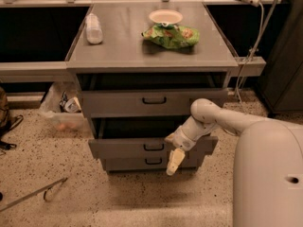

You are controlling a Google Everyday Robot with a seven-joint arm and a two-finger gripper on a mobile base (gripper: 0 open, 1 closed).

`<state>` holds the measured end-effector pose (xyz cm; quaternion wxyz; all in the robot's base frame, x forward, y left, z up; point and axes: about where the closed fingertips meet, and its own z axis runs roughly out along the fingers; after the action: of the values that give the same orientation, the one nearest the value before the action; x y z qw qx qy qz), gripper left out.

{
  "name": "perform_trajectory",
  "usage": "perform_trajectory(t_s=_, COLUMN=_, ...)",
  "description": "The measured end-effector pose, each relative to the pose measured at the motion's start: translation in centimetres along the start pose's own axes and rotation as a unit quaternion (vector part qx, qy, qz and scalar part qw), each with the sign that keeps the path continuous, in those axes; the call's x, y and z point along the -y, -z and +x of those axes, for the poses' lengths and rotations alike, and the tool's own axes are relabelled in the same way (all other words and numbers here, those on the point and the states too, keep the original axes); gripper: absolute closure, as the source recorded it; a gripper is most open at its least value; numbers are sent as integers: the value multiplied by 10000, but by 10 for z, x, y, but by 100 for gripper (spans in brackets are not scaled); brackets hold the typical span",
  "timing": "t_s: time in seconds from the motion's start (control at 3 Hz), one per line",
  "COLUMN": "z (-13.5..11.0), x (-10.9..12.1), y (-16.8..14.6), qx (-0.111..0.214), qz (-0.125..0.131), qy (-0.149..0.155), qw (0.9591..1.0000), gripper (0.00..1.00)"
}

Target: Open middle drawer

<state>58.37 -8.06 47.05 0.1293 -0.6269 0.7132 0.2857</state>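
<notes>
The middle drawer (118, 148), partly out under the bench (123, 51), has its loop handle (153, 146) just left of and a little above the end effector (174, 161) — apparently not on it — whose grip is wide open.

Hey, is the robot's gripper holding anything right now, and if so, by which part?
Nothing is visibly held. The gripper is in front of the middle drawer, just right of its handle, not around it.
</notes>
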Motion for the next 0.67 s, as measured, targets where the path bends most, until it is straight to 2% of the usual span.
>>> perform_trajectory(t_s=0.33, z=0, x=-4, y=-2, qx=-12, qz=-72, qy=0, qw=10000, gripper=0)
perform_trajectory(t_s=0.67, z=-6, x=2, y=-3, qx=-89, qz=159, qy=207, qw=9996, gripper=0)
